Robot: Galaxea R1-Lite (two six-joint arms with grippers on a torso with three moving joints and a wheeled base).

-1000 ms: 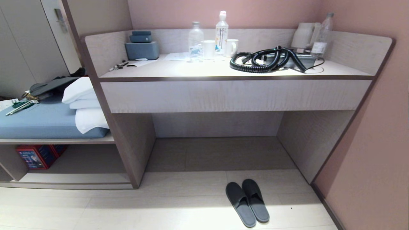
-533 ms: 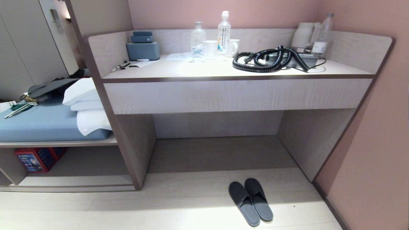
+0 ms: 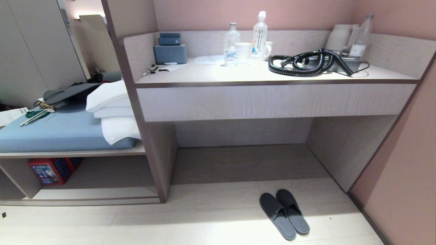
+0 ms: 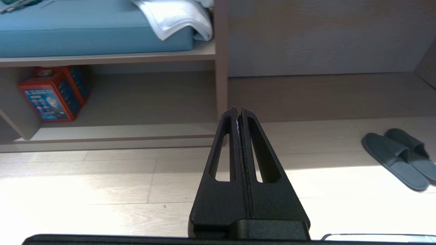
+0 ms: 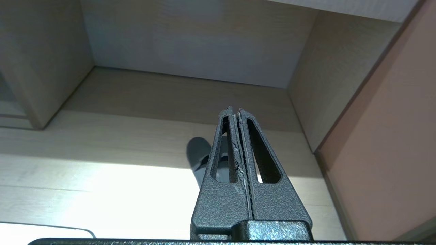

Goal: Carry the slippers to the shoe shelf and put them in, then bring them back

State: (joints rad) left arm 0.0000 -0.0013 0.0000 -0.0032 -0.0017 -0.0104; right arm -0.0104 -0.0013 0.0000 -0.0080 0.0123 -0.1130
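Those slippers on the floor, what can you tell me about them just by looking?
The pair of flat dark-grey closed-toe slippers lies side by side, soles down, the two touching along their length. Each has a broad upper across the front and a soft, fabric-like look. They rest on the pale wood-look floor, just in front of the desk's open recess, angled slightly, toe ends toward the recess. Part of them sits in bright light. Nothing else touches them.
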